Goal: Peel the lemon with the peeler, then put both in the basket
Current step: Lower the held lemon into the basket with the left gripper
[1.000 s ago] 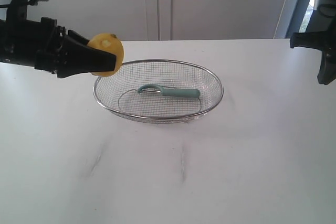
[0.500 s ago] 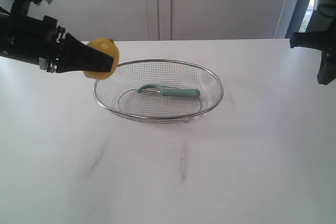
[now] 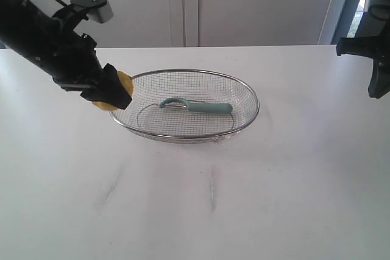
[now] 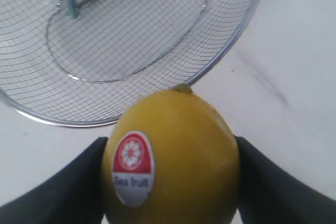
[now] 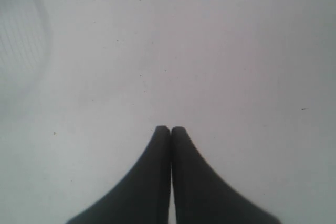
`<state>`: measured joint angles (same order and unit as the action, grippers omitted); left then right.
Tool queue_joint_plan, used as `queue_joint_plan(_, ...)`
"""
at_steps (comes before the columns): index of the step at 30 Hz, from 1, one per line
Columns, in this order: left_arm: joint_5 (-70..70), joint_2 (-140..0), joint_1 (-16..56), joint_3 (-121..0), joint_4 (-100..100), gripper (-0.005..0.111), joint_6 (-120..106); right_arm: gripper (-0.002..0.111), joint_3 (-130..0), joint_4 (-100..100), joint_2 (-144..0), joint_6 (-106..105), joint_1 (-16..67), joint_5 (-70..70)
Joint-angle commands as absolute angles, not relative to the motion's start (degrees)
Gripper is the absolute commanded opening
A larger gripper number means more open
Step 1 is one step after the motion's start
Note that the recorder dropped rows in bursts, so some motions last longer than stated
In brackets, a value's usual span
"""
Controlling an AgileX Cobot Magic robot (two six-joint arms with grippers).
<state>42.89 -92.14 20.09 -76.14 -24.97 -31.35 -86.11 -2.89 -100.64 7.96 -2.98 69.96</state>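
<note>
Left wrist view: lemon (image 4: 170,156) at the bottom middle of the frame, skin whole with a red sticker on it, so probably not peeled yet.
Lemon spot: up off the table, pinched right at the basket's (image 3: 183,70) left rim; over it or just outside, hard to call.
Handling: likely light, firm, waxy and a bit slick. It's round, so it could roll. Best held across the fat middle, like here.
Left gripper (image 3: 111,94): jaws wide, clamped on the lemon's two sides.
Peeler (image 3: 201,106): lying flat in the basket.
Right gripper (image 5: 170,129): fingers pressed together, holding nothing, way off right over the table (image 3: 244,199).
</note>
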Motion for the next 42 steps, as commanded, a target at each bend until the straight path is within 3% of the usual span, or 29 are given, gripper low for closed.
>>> queue_joint_plan(1, 43.31, -93.19, 22.16, -81.59, -15.48, 0.000, -20.72, 0.000, -85.65, -2.78, -100.00, 7.77, -3.42, 69.96)
queue_joint_plan(13, 45.05, -108.62, 22.43, -96.87, -13.36, 0.000, -19.55, 0.000, -85.65, -2.78, -100.00, 7.77, -3.42, 69.96)
queue_joint_plan(17, 48.14, -114.27, 26.06, -101.55, 2.02, 0.000, -11.81, 0.000, -85.65, -2.78, -100.00, 7.77, -3.42, 69.96)
queue_joint_plan(42, 34.55, -125.24, 28.67, -103.41, -1.38, 0.000, -11.72, 0.000, -85.65, -2.78, -100.00, 7.77, -3.42, 69.76)
